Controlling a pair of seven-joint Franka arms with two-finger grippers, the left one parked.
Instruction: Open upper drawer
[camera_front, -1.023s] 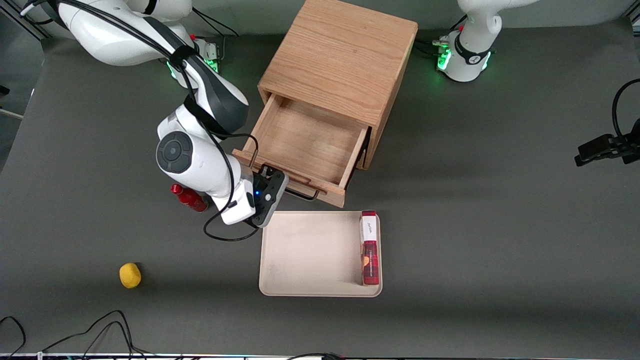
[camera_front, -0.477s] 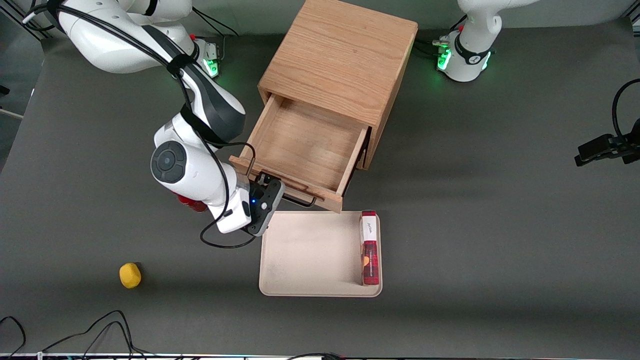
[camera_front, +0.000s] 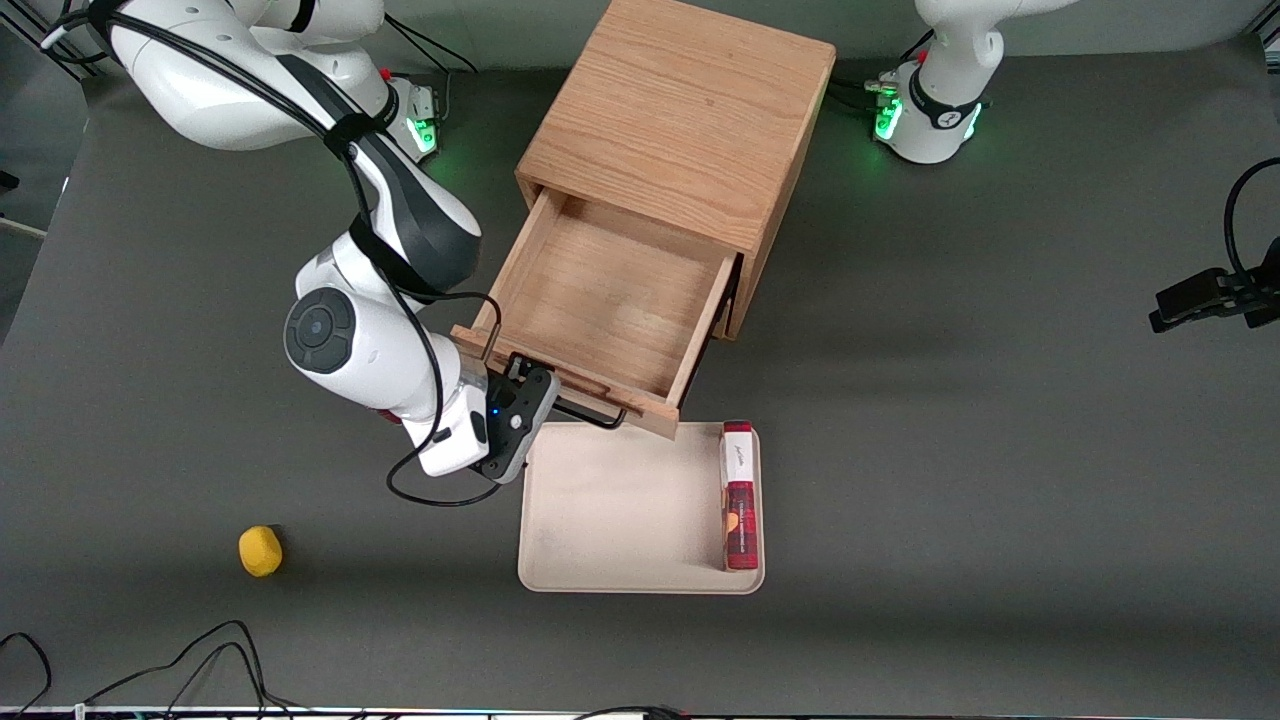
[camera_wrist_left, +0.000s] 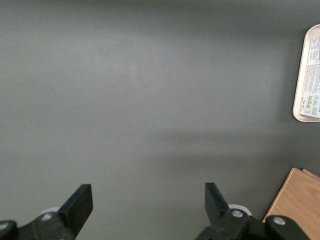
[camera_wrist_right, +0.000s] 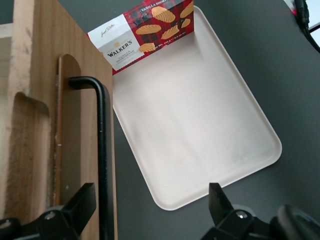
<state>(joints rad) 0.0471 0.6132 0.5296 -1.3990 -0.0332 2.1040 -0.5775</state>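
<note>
The upper drawer of the wooden cabinet stands pulled far out, its tray bare inside. Its thin black wire handle runs along the drawer front. My right gripper is at the end of the handle toward the working arm's end of the table. In the right wrist view the gripper is open, and the handle passes between its fingers, close against one finger. The lower drawer is hidden under the upper one.
A beige tray lies just nearer the front camera than the drawer front, almost touching it. A red shortbread box stands in the tray. A yellow object and loose cables lie toward the working arm's end.
The drawer has slid farther out toward the tray. My gripper has moved with the handle, toward the front camera and the working arm's end.
</note>
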